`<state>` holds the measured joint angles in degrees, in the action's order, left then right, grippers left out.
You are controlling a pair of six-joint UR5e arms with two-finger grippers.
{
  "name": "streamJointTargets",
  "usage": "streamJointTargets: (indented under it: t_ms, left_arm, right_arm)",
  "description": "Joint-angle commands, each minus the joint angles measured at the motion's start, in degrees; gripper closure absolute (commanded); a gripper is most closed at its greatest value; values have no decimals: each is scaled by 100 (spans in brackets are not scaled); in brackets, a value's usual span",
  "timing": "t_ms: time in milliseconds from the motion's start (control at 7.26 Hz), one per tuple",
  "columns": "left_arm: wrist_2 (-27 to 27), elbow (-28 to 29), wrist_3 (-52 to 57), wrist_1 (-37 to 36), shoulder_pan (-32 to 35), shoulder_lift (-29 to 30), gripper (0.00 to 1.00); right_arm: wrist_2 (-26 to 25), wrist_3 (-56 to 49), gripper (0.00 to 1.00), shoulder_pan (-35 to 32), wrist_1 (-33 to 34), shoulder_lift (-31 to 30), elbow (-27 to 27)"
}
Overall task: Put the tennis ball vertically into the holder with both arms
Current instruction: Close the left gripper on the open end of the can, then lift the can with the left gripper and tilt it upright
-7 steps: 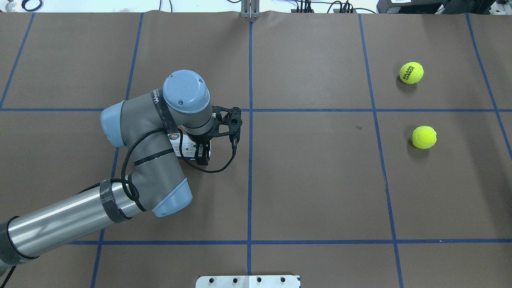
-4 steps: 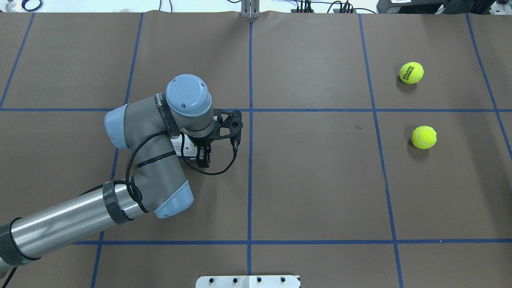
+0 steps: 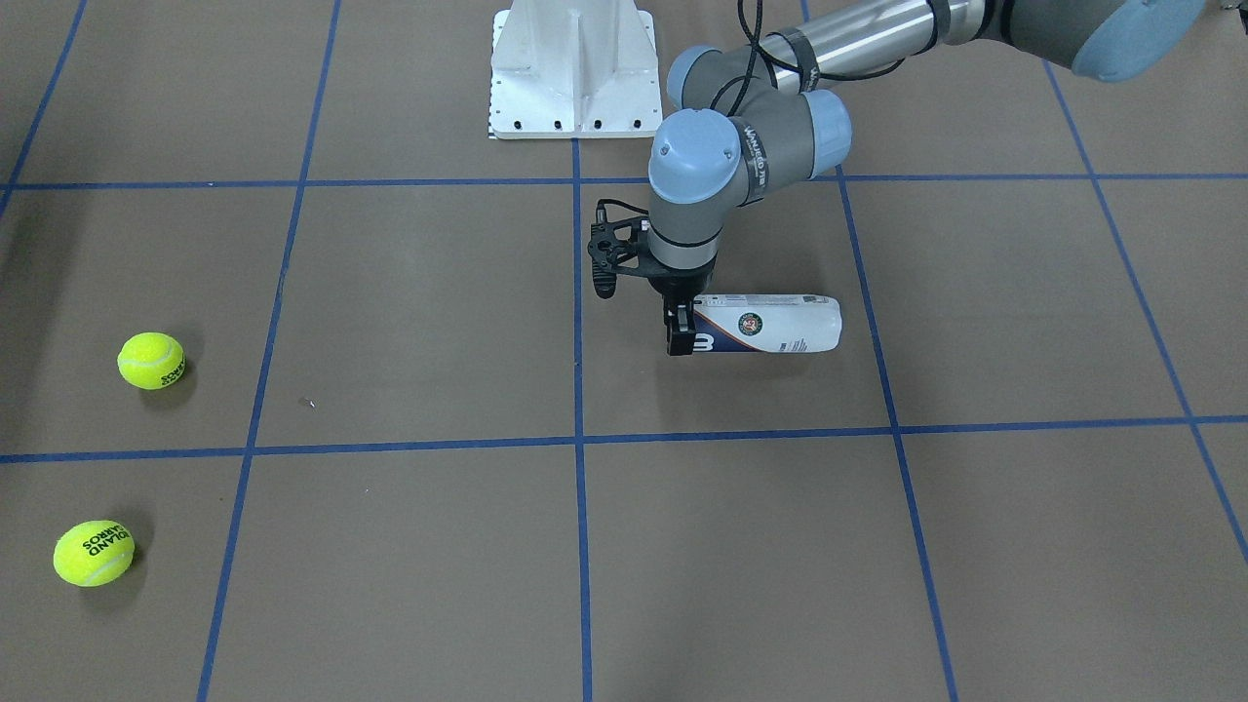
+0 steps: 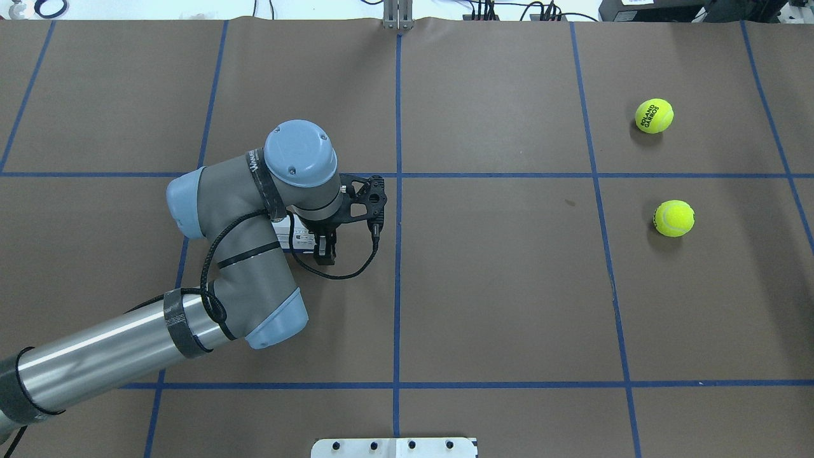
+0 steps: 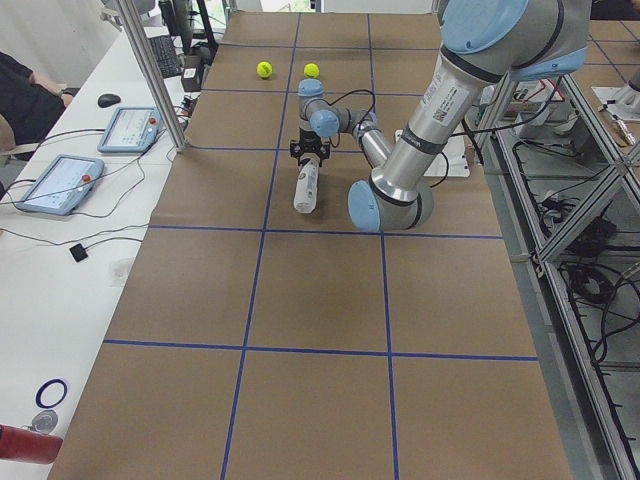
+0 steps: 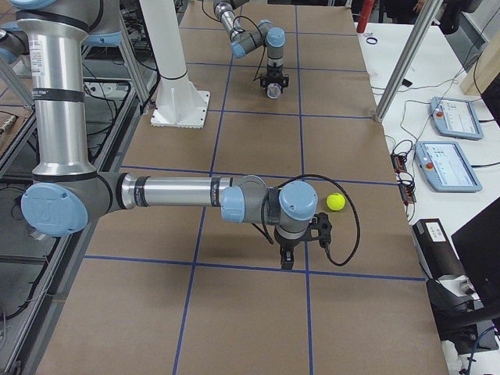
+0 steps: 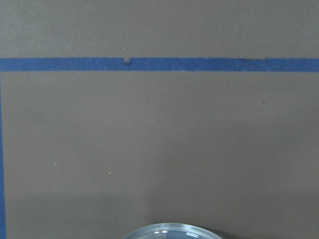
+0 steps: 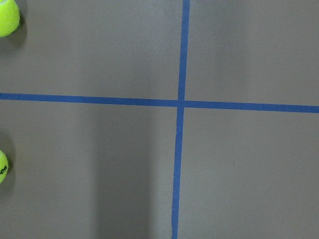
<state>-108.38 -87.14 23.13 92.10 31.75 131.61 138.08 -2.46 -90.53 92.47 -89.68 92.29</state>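
The holder [image 3: 770,334], a clear can with a navy-and-white label, lies on its side on the brown table. My left gripper [image 3: 680,330] points straight down at its rim end, its fingers [image 4: 325,247] starting to close on the can's two sides. The silver rim [image 7: 172,232] peeks in at the bottom of the left wrist view. Two yellow tennis balls [image 4: 654,116] [image 4: 675,218] rest far off on the right side of the table. My right gripper [image 6: 287,262] hangs low near one tennis ball [image 6: 336,201]; I cannot tell whether it is open or shut.
A white pedestal base [image 3: 570,68] stands at the robot's edge of the table. Blue tape lines [image 4: 397,280] divide the brown surface into squares. Tablets [image 6: 455,117] and cables lie on a side bench beyond the table.
The left wrist shifted slightly toward the robot and settled over the holder's rim end. The visible finger drew in a little toward the can. The tennis balls stayed put.
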Motion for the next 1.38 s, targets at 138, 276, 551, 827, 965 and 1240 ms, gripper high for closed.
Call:
streamJointTargets:
  t_ms: [138, 276, 551, 827, 965, 1240]
  left_arm:
    - [342, -802, -341, 1, 86, 66, 62]
    - [439, -988, -875, 218, 95, 101, 63]
    - [772, -937, -2594, 2650, 139, 14, 62]
    - [1439, -928, -4256, 4396, 148, -48, 62]
    - [1947, -876, -4925, 5126, 122, -57, 62]
    - [3011, -525, -5335, 6743, 69, -379, 62]
  right_arm:
    - [0, 9, 1, 0, -1, 38, 34]
    - [0, 9, 1, -9, -1, 56, 52]
    - [0, 9, 1, -9, -10, 117, 61]
    - [0, 0, 1, -9, -10, 205, 70]
    - [0, 18, 1, -9, -1, 258, 70]
    - [9, 26, 1, -9, -1, 328, 79]
